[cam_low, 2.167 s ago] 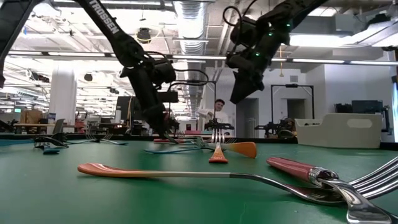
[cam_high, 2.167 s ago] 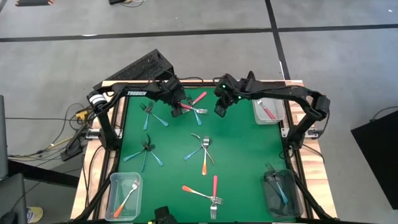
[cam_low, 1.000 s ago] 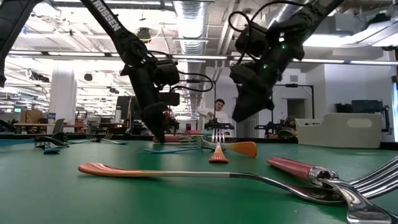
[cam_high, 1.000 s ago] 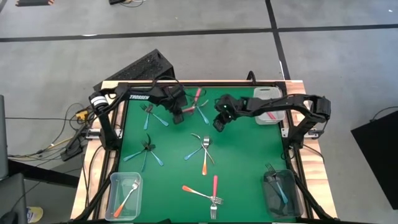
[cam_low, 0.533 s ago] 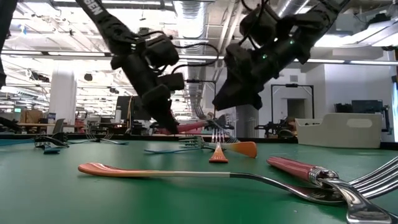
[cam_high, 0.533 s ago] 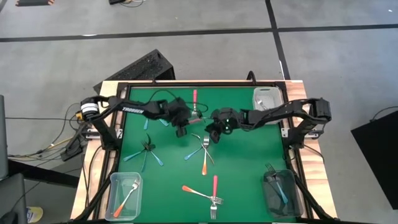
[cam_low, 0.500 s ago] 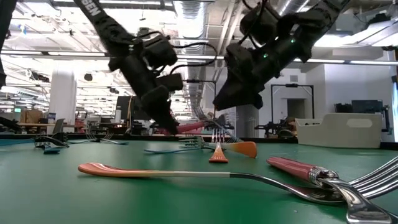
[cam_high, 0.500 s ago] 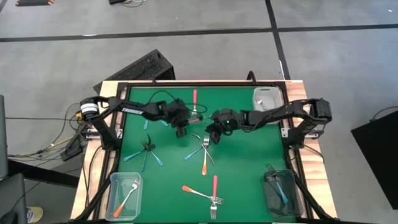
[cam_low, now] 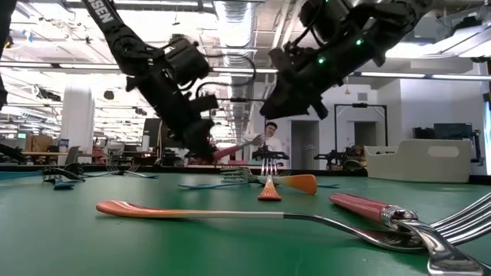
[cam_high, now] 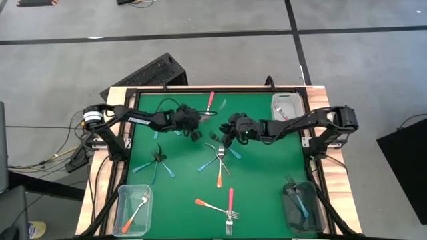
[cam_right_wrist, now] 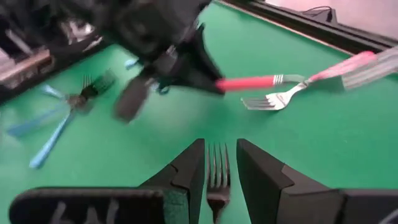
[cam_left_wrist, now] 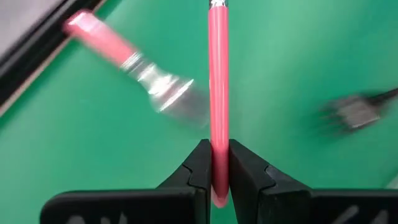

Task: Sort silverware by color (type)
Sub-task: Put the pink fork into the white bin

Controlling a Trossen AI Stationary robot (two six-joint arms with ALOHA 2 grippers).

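My left gripper [cam_high: 197, 127] is over the far middle of the green table, shut on a pink-handled fork [cam_low: 230, 150] that is raised off the cloth. My right gripper [cam_high: 225, 140] hovers just to its right, open and clear of the table. In the right wrist view a fork [cam_right_wrist: 216, 165] lying on the cloth shows between the right fingers, untouched. A second pink fork [cam_high: 211, 100] lies near the far edge. My left gripper pinches the pink fork's handle near its free end [cam_left_wrist: 217, 127] between its two fingers. The handle runs straight on along the fingers. The fork is lifted clear, slanting up, with its tines [cam_low: 249, 140] as the high end.
Blue forks lie at the left [cam_high: 160, 160]. A mixed cluster [cam_high: 219, 163] sits mid-table, and pink and orange forks [cam_high: 223, 203] lie near the front. Clear bins stand at the near left [cam_high: 135, 208] and near right [cam_high: 298, 203], and a light grey bin at the far right [cam_high: 288, 107].
My left gripper has tipped from pointing steeply down to slanting, and it has lifted the pink fork off the cloth, tines end up. My right gripper has swung toward the table's left, closer to the left gripper, and has tipped more level.
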